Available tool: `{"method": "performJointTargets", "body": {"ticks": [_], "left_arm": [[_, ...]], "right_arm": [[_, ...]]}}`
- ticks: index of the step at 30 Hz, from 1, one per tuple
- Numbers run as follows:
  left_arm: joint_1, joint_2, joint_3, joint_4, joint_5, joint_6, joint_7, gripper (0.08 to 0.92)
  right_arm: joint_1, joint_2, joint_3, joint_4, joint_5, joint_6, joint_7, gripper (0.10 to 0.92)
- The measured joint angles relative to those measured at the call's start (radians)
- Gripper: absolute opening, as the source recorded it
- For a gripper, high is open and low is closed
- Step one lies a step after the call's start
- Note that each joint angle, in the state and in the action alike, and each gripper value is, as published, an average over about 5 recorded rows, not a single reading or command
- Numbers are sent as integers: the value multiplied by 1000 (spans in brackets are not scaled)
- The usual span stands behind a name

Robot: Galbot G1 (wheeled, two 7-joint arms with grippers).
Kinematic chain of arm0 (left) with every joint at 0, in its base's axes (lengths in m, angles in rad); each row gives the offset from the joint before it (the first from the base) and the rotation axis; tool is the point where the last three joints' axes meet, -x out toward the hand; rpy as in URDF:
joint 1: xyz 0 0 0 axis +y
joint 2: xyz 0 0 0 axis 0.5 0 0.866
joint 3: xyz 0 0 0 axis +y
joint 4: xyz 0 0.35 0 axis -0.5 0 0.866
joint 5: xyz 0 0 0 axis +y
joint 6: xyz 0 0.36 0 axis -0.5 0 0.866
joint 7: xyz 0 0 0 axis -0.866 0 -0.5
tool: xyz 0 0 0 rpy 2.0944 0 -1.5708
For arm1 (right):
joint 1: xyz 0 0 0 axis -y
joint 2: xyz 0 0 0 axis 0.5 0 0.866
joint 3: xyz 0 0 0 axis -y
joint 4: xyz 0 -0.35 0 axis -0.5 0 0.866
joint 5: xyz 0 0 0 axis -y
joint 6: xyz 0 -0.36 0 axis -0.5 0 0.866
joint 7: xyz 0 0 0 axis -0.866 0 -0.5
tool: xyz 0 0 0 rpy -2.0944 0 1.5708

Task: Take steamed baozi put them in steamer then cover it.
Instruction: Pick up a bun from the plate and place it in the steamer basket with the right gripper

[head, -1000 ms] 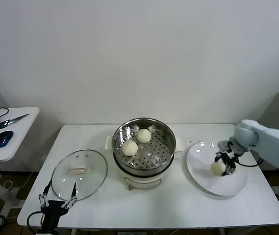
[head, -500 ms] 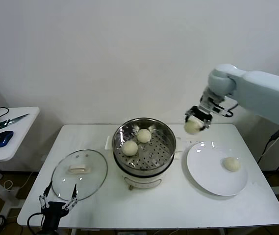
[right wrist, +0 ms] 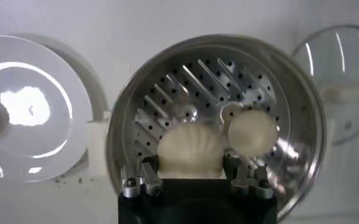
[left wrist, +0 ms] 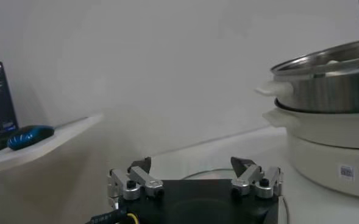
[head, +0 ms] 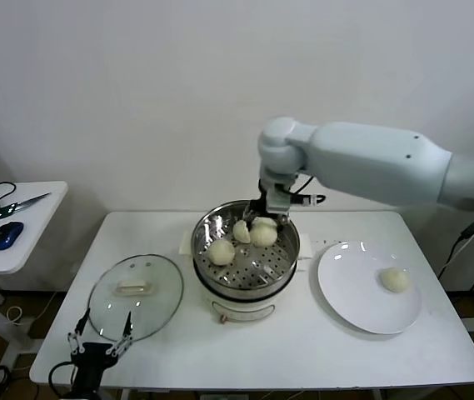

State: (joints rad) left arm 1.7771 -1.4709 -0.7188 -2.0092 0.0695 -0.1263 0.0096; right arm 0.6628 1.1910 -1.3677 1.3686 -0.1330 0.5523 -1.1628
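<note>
Baozi (head: 262, 234) held in closed right gripper (head: 265, 223), now over steamer (head: 245, 275) tray, w/ 2 buns already inside: one (head: 222, 252) at front-left, one (head: 241, 231) partly hidden beside held bun. A sec ago it was picked off white plate (head: 349, 300), then carried across; not yet released. One bun (head: 395, 279) left on plate. Cover (head: 135, 296) lies on table left of steamer, untouched. Left gripper (left wrist: 195, 181) parked at table's near edge by cover, jaws spread wide, empty. Judged: 3rd of 4 about placed; last bun + lid remain.
</note>
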Motion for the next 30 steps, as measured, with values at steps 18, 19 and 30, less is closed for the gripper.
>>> {"method": "performJointTargets", "body": {"ticks": [18, 19, 30], "left_arm": [[18, 5, -12, 13, -29, -5, -5, 823], [19, 5, -12, 13, -29, -5, -5, 823], [18, -1, -5, 11, -27, 2, -10, 823]], "right_arm": [[-111, 77, -22, 22, -73, 36, 8, 729], [-113, 78, -21, 22, -75, 35, 8, 749], [-100, 59, 23, 11, -87, 39, 2, 823]]}}
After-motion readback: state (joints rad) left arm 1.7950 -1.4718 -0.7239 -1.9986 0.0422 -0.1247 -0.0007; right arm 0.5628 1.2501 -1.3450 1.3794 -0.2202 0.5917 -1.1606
